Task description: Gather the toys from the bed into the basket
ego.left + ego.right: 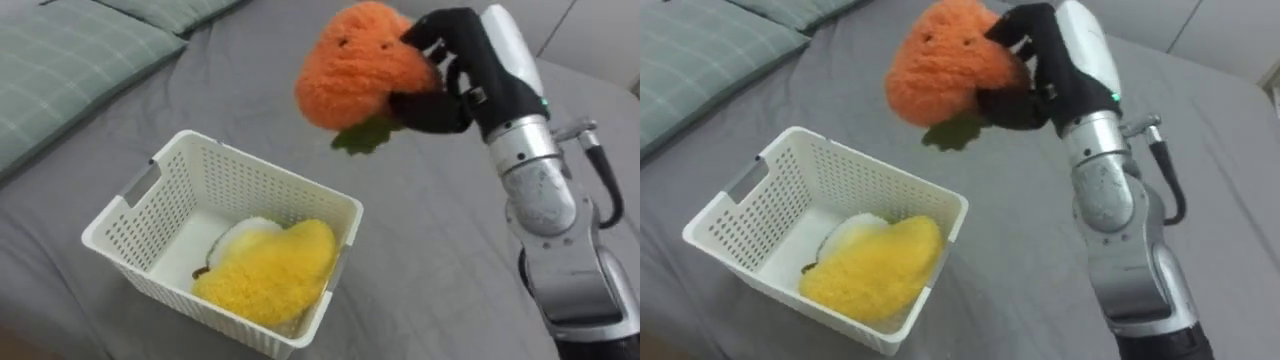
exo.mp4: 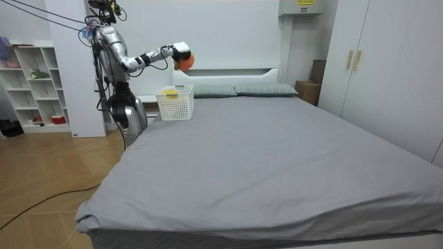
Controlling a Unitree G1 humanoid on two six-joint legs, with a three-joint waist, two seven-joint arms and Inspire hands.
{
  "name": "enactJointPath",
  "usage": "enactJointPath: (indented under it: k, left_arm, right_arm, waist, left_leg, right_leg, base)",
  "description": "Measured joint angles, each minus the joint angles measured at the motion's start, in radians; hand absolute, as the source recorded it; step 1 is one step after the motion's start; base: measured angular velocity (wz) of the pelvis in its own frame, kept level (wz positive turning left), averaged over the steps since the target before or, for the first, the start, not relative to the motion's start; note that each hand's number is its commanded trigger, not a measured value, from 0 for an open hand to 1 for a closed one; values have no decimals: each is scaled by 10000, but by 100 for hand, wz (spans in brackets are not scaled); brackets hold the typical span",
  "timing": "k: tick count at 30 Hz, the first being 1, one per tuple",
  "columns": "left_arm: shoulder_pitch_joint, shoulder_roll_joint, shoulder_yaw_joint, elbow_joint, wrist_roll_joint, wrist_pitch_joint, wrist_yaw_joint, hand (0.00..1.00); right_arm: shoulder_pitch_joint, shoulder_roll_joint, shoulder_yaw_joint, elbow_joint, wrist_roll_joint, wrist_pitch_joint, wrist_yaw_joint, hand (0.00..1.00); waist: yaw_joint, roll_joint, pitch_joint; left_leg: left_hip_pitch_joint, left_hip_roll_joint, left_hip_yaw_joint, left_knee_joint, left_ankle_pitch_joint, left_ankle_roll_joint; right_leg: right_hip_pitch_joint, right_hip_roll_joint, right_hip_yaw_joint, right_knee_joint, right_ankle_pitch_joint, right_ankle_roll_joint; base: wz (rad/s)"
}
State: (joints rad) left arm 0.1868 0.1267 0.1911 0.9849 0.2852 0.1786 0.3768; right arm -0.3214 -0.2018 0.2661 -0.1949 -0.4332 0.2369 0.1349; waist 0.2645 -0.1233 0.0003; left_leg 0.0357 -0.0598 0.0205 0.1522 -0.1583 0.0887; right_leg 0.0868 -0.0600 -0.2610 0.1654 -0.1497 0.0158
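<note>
A white perforated plastic basket (image 1: pixel 270 172) sits lowest in the eye views, on the grey bedsheet (image 1: pixel 430 270). Inside it lies a fluffy yellow plush toy (image 1: pixel 270 272), resting partly over a white soft piece (image 1: pixel 240 236) on the basket floor.

Above and beyond the basket's far right corner, the robot's right hand (image 1: pixel 452 72) – black, coming in from the right – holds an orange plush toy (image 1: pixel 352 65) in the air. Its fingers are curled round the toy's side, gripping it. The toy has small dark eyes and a green leaf (image 1: pixel 362 136) hanging beneath it, and it is clear of the sheet.

Pale green checked pillows (image 1: pixel 70 60) lie at the upper left.

In the room view the robot stands beside the bed near its head, at the room view's left, arm stretched over the basket (image 2: pixel 174 102) – the orange toy (image 2: pixel 185 61) held above it.
</note>
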Motion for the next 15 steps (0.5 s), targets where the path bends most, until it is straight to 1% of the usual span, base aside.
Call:
enactJointPath:
  k: [1,2,3,4,5,6,7,9,10,12,15]
  left_arm:
    - [-73,-15,-66,0,15,45,0,0]
    - [-106,-16,-107,-4,22,59,0,0]
    - [-192,-15,-181,-25,23,101,0,0]
    - [-233,-23,-291,-24,20,136,0,0]
    - [-237,-41,-340,-24,29,154,-3,0]
    - [-253,-87,-412,-20,29,183,-4,0]
    - [-263,-124,-418,-20,29,200,-3,0]
    - [-286,-149,-405,-77,29,225,-2,0]
    - [-286,-177,-407,-153,25,260,-1,0]
    - [-287,-194,-451,-220,16,334,3,0]
    - [-307,-176,-562,-227,-4,331,37,0]
  right_arm:
    - [-188,180,345,381,229,59,215,100]
    - [-245,224,505,562,331,63,326,96]
    - [-351,318,782,975,409,41,534,85]
    - [-506,509,1018,1600,489,42,643,69]
    - [-533,613,1109,1909,470,49,680,58]
    - [-532,724,1275,2486,464,59,728,16]
    - [-533,738,1494,3040,462,56,747,0]
    - [-531,745,1678,3702,455,126,882,0]
    - [-530,748,1769,3968,438,215,895,0]
    - [-533,779,1786,4187,435,240,894,0]
    - [-529,769,1778,4525,392,187,755,0]
  waist:
    - [219,-39,4]
    - [310,-81,-17]
    - [468,-161,28]
    - [562,-198,62]
    - [661,-201,64]
    - [899,-187,76]
    - [1061,-171,107]
    - [1206,-172,177]
    - [1257,-184,193]
    - [1270,-184,213]
    - [1192,-182,217]
  left_leg:
    - [-20,-6,-43,33,6,-1]
    - [-56,-15,-94,72,6,0]
    - [-76,-53,-239,133,6,1]
    - [-94,-59,-332,166,10,4]
    - [-103,-66,-352,172,11,6]
    - [-112,-75,-356,171,12,9]
    - [-130,-93,-391,147,15,15]
    - [-295,-140,-563,159,14,22]
    - [-402,-157,-607,173,31,25]
    - [-538,-191,-679,188,67,31]
    - [-593,-226,-806,283,130,38]
  right_leg:
    - [29,-1,-78,-20,0,0]
    - [45,-9,-162,-59,0,1]
    - [113,-22,-223,-169,0,2]
    - [151,-37,-341,-166,2,4]
    - [156,-49,-390,-168,5,8]
    - [157,-76,-436,-168,6,11]
    - [165,-87,-474,-167,7,13]
    - [96,-103,-606,-164,3,19]
    - [-20,-117,-675,-160,3,19]
    - [-119,-131,-715,-161,3,19]
    - [-79,-156,-968,-169,3,21]
  base:
    - [18]
    - [24]
    - [34]
    - [33]
    - [18]
    - [6]
    - [7]
    - [18]
    - [17]
    - [13]
    - [16]
